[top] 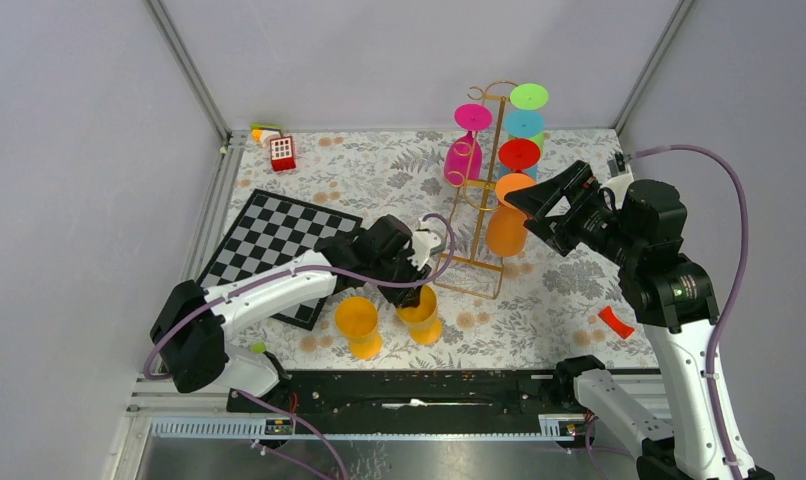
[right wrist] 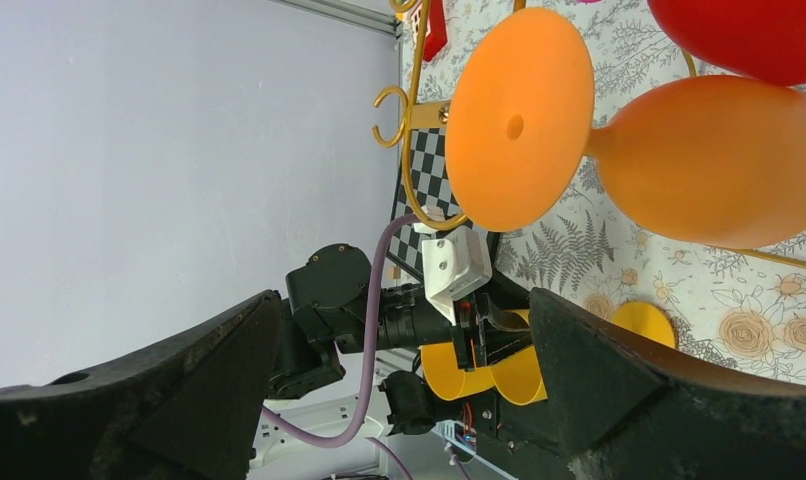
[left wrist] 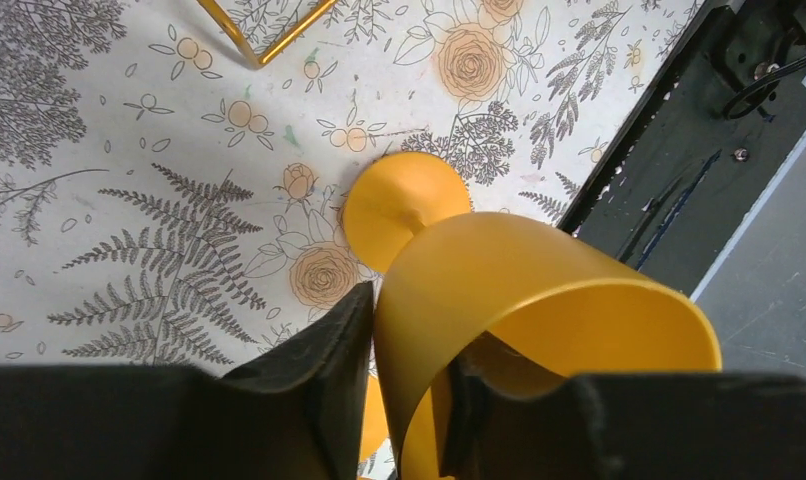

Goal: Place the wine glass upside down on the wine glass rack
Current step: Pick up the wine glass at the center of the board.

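STAGE early, pickup underway | left gripper (left wrist: 409, 345) pinching the rim wall of the yellow wine glass (left wrist: 539, 280), 1 finger inside, 1 outside; glass upright on the table (top: 379, 170), just in front of the rack (right wrist: 426, 113) | right gripper (top: 541, 208) spread wide, empty, beside the orange glass (right wrist: 699, 160) hanging on the rack | TO DO: lift, flip, hang; 2nd yellow glass (top: 358, 325) waits farther from the rack

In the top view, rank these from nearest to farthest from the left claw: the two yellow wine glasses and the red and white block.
From the left claw:
1. Right yellow wine glass, its rim between the fingers.
2. Left yellow wine glass, just to its left, near edge.
3. Red and white block, far back left corner.
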{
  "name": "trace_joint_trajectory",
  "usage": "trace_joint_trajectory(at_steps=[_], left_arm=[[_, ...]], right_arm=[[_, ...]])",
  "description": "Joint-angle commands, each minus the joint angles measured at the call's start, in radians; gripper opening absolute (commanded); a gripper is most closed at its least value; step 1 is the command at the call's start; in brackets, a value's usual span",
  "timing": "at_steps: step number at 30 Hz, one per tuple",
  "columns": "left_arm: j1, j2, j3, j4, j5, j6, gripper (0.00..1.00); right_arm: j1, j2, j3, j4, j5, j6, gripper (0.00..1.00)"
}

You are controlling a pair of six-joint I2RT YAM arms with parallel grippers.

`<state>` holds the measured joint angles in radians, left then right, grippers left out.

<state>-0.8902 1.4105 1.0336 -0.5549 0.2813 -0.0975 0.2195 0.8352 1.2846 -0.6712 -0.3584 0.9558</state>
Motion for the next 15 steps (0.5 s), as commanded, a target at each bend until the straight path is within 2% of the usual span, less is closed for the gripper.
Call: trace_joint_trajectory(at_steps=[1, 4, 8, 10, 12, 15], left_arm=[[-0.007, -0.024, 0.057, 0.010, 0.004, 0.031, 0.26], [-0.007, -0.034, 0.065, 0.005, -0.004, 0.032, 0.24], [-0.007, -0.037, 0.081, -0.006, -0.011, 0.036, 0.15], [-0.007, -0.038, 0.091, -0.016, -0.020, 0.041, 0.05], [-0.006, -0.041, 0.104, -0.028, -0.038, 0.047, 0.00], [-0.007, -0.058, 0.112, -0.032, -0.081, 0.058, 0.00]], right_arm=[[-0.005, 0.010, 0.050, 0.002, 0.019, -0.009, 1.00], [-0.005, 0.018, 0.059, 0.006, 0.019, -0.009, 1.00], [-0.006, 0.032, 0.071, 0.015, 0.018, -0.011, 1.00], [-0.006, 0.039, 0.079, 0.019, 0.015, -0.012, 1.00], [-0.006, 0.048, 0.092, 0.021, 0.018, -0.012, 0.99], [-0.005, 0.064, 0.118, 0.020, 0.023, -0.013, 1.00]])
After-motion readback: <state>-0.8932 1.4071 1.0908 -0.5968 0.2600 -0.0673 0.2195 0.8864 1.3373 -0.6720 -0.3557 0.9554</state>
